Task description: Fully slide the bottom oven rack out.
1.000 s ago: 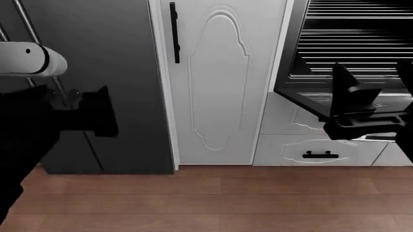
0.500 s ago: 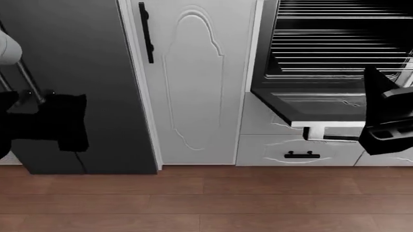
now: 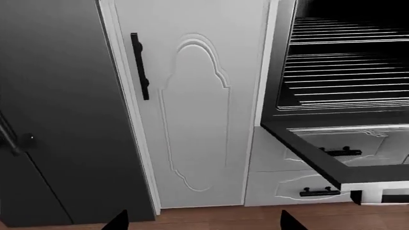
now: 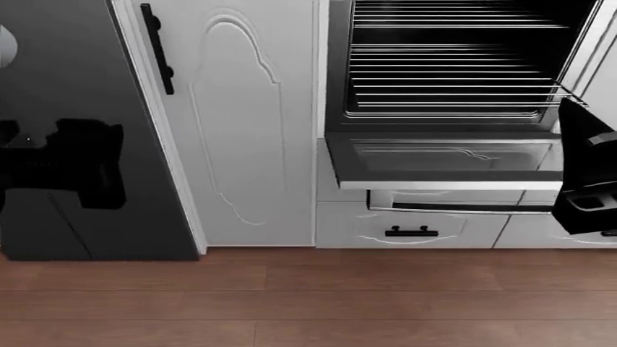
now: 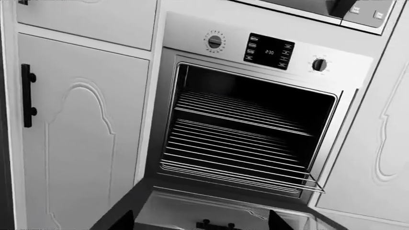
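The oven (image 4: 337, 72) stands at the upper right of the head view with its dark door (image 4: 443, 177) dropped open. The bottom oven rack (image 4: 449, 94) of chrome rods lies in the cavity below a matching upper rack (image 4: 453, 14). In the right wrist view its right front corner pokes just past the rim (image 5: 236, 160). It also shows in the left wrist view (image 3: 345, 91). My right gripper (image 4: 588, 173) is open and empty beside the door's right end, with the door under it (image 5: 203, 223). My left gripper (image 4: 97, 173) is open and empty far left, before a dark panel (image 3: 203, 223).
A tall white cabinet door (image 4: 241, 116) with a black handle (image 4: 157, 47) stands between the dark panel (image 4: 58, 72) and the oven. A white drawer with a black handle (image 4: 410, 232) sits under the oven door. Wood floor (image 4: 308, 296) lies in front. The oven's control panel (image 5: 268, 50) is above the cavity.
The head view has swung right: the cabinet and oven have shifted left in view, and the oven is now nearly whole. My right gripper has ended at the view's right edge.
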Available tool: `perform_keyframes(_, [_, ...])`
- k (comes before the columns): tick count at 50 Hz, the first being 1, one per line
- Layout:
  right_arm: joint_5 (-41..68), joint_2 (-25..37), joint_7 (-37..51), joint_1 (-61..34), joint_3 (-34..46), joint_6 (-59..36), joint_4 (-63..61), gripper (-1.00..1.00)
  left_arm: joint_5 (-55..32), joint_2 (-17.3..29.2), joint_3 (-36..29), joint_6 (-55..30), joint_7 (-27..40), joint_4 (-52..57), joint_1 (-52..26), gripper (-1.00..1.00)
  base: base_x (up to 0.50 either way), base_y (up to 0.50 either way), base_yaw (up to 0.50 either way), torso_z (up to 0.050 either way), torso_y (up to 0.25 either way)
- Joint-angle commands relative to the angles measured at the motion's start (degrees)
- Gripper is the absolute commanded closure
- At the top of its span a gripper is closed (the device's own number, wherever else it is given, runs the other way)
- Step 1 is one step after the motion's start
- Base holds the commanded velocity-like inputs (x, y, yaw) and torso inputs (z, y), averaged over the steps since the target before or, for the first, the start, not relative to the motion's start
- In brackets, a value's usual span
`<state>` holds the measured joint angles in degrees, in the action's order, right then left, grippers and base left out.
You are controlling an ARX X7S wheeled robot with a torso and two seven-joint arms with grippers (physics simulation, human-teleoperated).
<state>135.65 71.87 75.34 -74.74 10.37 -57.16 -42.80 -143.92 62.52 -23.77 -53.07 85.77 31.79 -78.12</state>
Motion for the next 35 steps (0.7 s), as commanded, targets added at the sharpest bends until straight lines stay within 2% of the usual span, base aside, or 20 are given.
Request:
perform_keyframes(1, [0.8, 0.8, 0.2, -1.4, 0.6, -0.3, 0.7, -1.0, -1.1, 0.2, -1.9, 0.7, -0.6, 0.2, -1.5, -1.0, 0.0, -0.5, 0.0, 0.0, 0.0])
perform_keyframes(11, [-1.0, 2.4, -1.9, 4.2, -3.0, 1.1, -0.7, -1.0, 0.0, 0.4, -1.9, 2.2, -3.5, 2.4, 2.4, -1.0, 0.0, -0.5, 0.0, 0.0, 0.0])
perform_keyframes(18, [-1.5, 2.4, -2.4, 5.5, -3.8, 1.6, -0.9, -1.0, 0.2, 0.7, -2.1, 2.4, -3.9, 2.4, 2.3, -1.0, 0.0, -0.5, 0.0, 0.0, 0.0])
perform_keyframes(35, [-1.0, 1.7, -2.1, 4.0, -2.3, 1.4, -0.8, -1.0, 0.9, 1.4, -2.1, 3.4, -4.5, 3.1, 2.1, -1.0, 0.0, -0.5, 0.0, 0.0, 0.0])
